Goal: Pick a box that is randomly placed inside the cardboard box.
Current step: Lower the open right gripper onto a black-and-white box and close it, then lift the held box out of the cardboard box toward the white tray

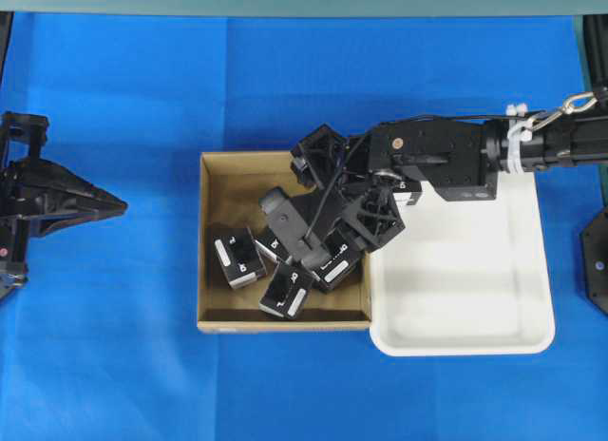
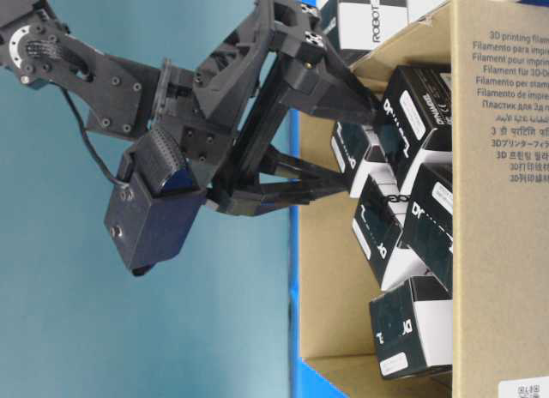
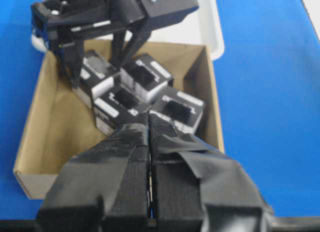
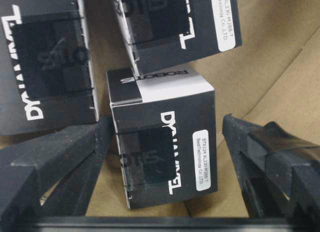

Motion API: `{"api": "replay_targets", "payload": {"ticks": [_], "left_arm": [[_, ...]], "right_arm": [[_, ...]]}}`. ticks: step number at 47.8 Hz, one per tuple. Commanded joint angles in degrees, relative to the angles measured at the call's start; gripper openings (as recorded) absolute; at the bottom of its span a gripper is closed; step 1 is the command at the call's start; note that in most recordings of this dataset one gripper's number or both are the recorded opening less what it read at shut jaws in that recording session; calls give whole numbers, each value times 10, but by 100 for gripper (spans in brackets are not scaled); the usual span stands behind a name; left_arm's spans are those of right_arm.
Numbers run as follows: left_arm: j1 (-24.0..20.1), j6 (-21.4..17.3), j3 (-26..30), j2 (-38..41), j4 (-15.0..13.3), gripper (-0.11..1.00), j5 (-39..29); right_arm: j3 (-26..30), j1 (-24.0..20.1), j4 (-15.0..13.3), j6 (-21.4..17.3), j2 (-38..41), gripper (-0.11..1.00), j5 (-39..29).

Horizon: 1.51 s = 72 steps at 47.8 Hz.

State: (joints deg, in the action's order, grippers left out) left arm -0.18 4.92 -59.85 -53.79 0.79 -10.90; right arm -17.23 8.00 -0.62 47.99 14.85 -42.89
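While the right gripper point(image 4: 165, 157) hangs inside the cardboard box point(image 1: 214, 170), its jaws are spread as wide as they go and nothing is held between them. One box point(image 4: 160, 142) is framed between the two fingers in the right wrist view, a finger just beside each of its long sides, and contact cannot be made out on either side. That carton sits among several identical black cartons spread from left to right across the front half of the cardboard box.

For a sound grasp, the fingers should be lowered until they reach well down the carton's sides before being closed, and the carton should be kept centred so that both pads meet flat faces rather than a corner. Care is called for on the left finger, since a neighbouring carton point(image 4: 45, 62) lies close to it and could be caught or pushed.

Open floor is seen on the back part of the cardboard box, so room for shifting lies that way; the front wall and the pile leave little slack. A straight lift is judged the cleanest way out.

The left gripper point(image 3: 149, 142) is parked well apart over the blue cloth point(image 1: 114, 365), its fingers pressed together on nothing.
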Motion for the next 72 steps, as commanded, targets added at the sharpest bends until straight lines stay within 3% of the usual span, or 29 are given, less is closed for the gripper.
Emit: {"api": "replay_targets", "payload": {"ticks": [1,13,17,23,48,58,62,72], "left_arm": [[-3,0,6,3,1,-5,4],[-2,0,5,1,1,-5,4],[-2,0,6,2,1,-5,4],[-2,0,5,1,1,-5,4],[-3,0,6,2,1,-5,4],[-4,0,6,2,1,-5,6],[-4,0,5,2,1,-5,6],[-4,2,6,2,1,-5,4]], "right_arm": [[-4,-4,2,1,12,100,-3],[0,-12,2,-1,11,94,-8],[0,-15,2,-1,11,86,-18],[1,-19,2,-1,12,64,-38],[60,-7,-17,-2,-24,63,-47],[108,10,-16,-4,-67,63,-121],[131,16,-16,-26,-86,63,-152],[156,33,-16,-134,-141,63,-216]]}}
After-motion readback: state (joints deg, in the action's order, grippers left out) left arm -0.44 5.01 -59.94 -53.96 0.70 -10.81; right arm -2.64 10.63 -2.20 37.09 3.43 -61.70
